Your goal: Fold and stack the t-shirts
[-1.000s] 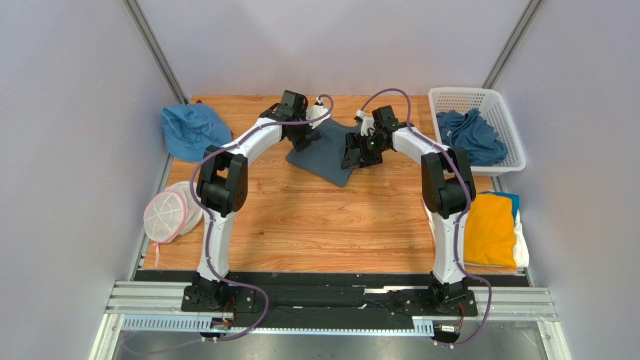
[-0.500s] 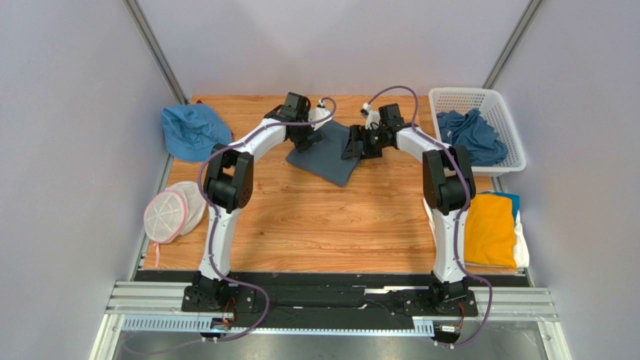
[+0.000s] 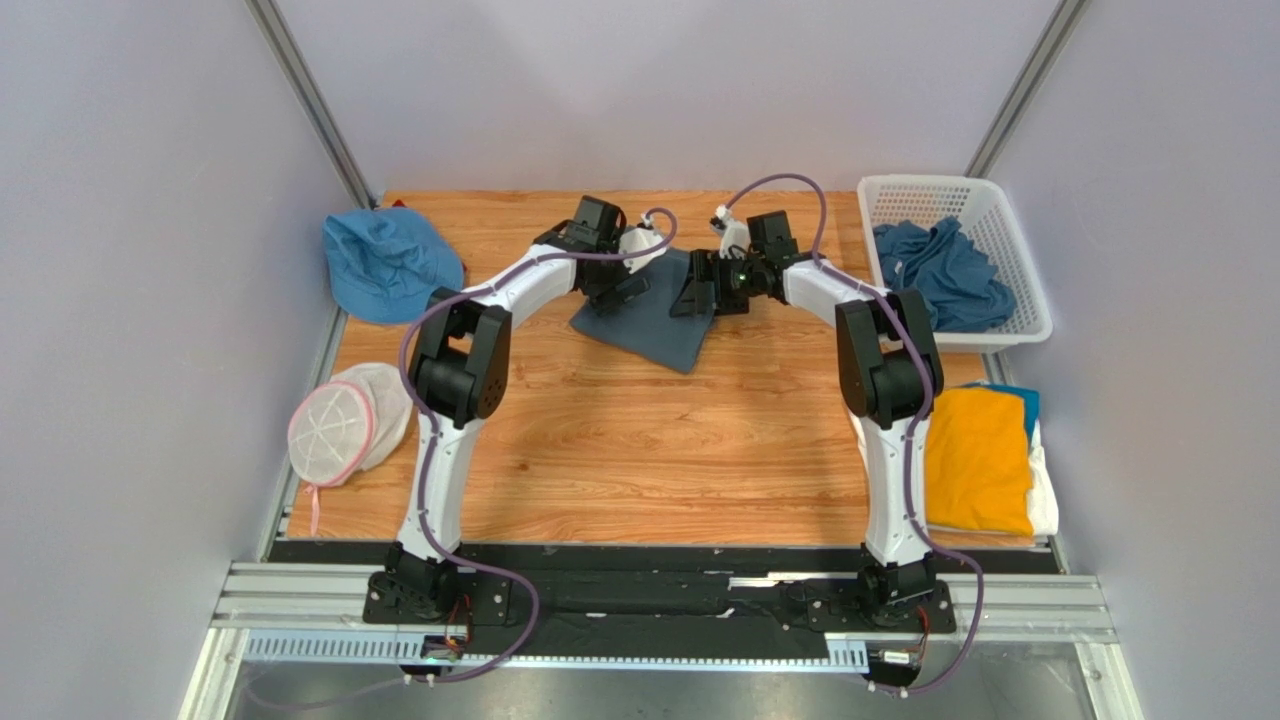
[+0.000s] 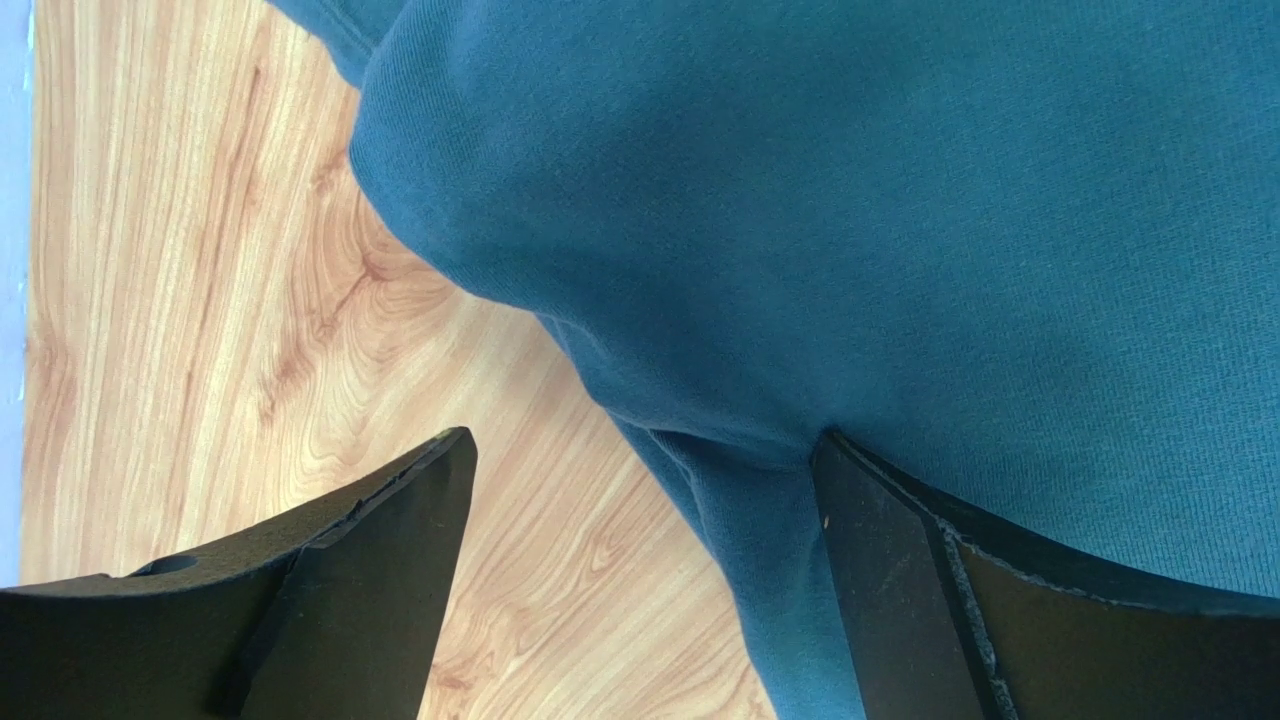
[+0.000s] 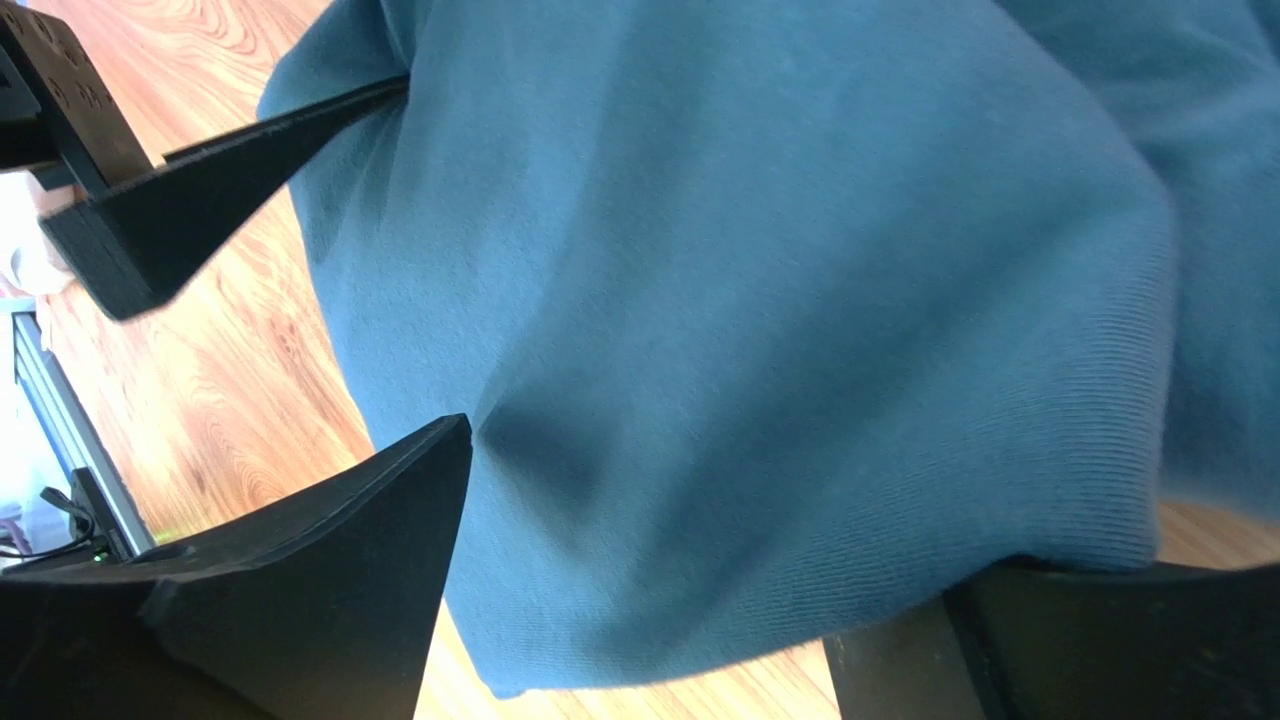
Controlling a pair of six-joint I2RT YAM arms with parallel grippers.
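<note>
Past the middle of the wooden table (image 3: 631,450), the dark slate-blue cloth t-shirt (image 3: 661,323) is laid flat. Its far edge is flanked by the left pincer (image 3: 621,285) and right pincer (image 3: 702,288), one at each corner, equally close. Both are held wide, with cloth between the fingers unclamped.

Passage: bare wood of the table (image 3: 646,450), centre and near half. Obstructions:
- slate-blue t-shirt (image 3: 661,327), far centre
- blue hat (image 3: 383,263), far left corner
- mesh pouch (image 3: 338,428), left edge
- white basket (image 3: 932,186), far right corner
- folded shirt stack (image 3: 977,458), right edge
</note>
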